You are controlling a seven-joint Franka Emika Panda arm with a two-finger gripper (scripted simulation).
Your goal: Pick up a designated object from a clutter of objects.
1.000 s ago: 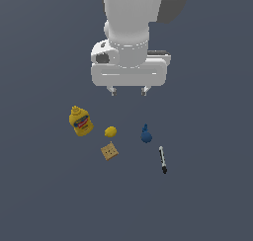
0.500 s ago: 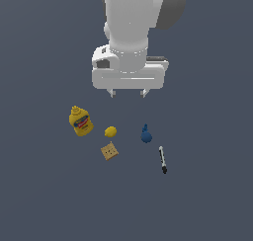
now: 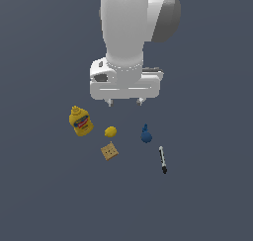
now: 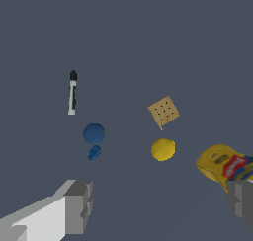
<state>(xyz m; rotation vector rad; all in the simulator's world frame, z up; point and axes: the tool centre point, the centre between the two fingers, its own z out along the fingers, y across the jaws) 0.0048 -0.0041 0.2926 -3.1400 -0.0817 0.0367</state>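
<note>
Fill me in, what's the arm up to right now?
The gripper hangs open above five small items on the floor, holding nothing. The target cracker lies flat and untouched, right beside the lemon. The mustard bottle sits toward the exterior view's left; the blue pear and marker toward its right. No grasp has begun yet.
</note>
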